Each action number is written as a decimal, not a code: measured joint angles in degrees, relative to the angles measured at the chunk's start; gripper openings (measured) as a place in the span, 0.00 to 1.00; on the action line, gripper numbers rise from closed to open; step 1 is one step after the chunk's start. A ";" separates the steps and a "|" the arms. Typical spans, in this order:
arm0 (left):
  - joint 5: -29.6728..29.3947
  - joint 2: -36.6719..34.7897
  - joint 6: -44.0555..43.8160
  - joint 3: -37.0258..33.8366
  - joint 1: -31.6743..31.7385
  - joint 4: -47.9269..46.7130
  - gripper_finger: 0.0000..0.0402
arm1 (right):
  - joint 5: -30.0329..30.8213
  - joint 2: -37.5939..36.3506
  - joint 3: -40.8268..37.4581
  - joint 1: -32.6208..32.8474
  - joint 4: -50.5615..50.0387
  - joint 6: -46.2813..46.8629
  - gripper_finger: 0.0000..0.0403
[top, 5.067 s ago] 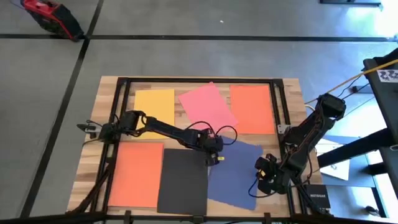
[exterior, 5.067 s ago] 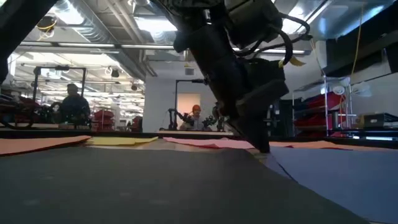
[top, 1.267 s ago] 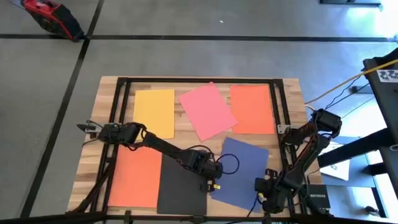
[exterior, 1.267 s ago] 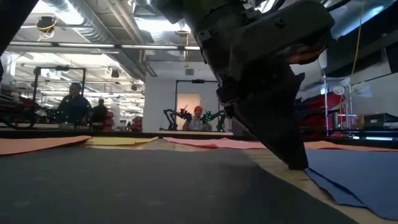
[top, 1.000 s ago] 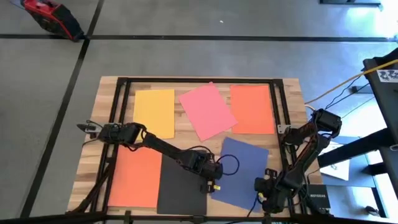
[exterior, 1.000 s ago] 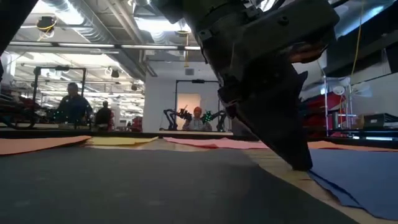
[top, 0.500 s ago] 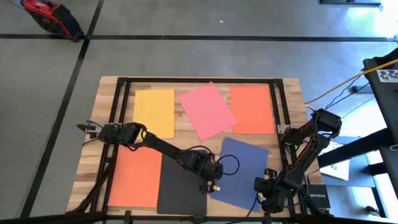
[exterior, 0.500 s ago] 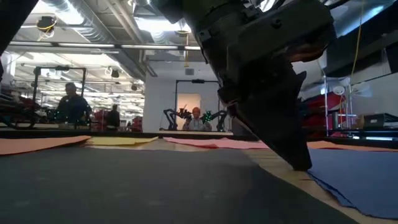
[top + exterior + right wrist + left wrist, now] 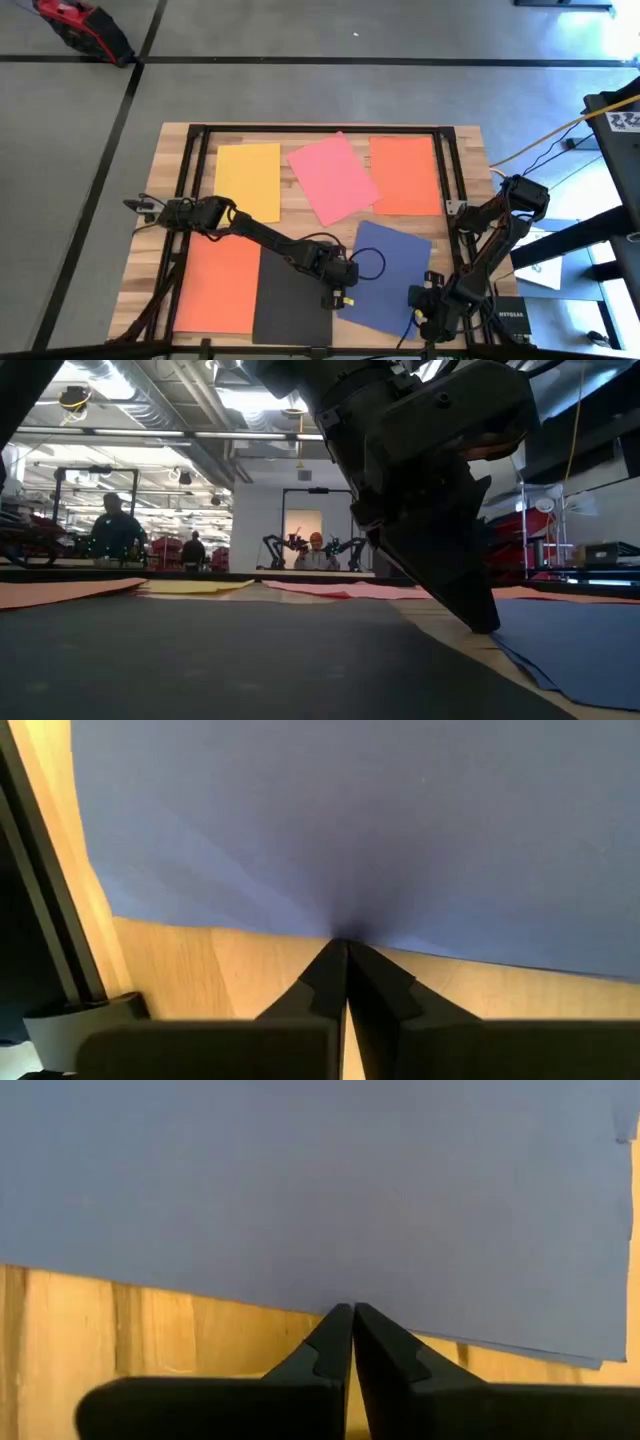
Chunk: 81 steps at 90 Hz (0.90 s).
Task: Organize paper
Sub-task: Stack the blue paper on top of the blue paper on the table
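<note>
Both jaws closed | left gripper (image 9: 338, 296), right gripper (image 9: 418, 306) at dark blue paper (image 9: 385, 275)

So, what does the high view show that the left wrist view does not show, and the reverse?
Only the high view shows all the sheets: yellow paper, pink paper, two orange sheets and black paper, plus the right gripper at the blue sheet's right edge. Only the left wrist view shows the left gripper with its fingers pressed together, the tips just at the sheet's edge over bare wooden table. Both show the blue paper and the left gripper beside it.
</note>
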 joint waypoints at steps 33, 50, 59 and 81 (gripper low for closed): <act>-1.47 -0.11 0.85 0.07 1.17 0.59 0.00 | -0.45 0.00 0.00 0.02 0.28 0.00 0.00; -2.75 -0.45 1.70 0.09 1.47 0.50 0.00 | -0.62 0.00 0.03 0.04 0.32 0.00 0.00; -3.54 -0.89 2.05 0.09 1.56 0.59 0.00 | -0.75 0.00 0.04 0.04 0.34 0.00 0.00; -1.20 -2.21 2.14 0.72 0.76 -5.69 0.00 | -0.98 0.00 0.05 0.09 0.34 -0.02 0.00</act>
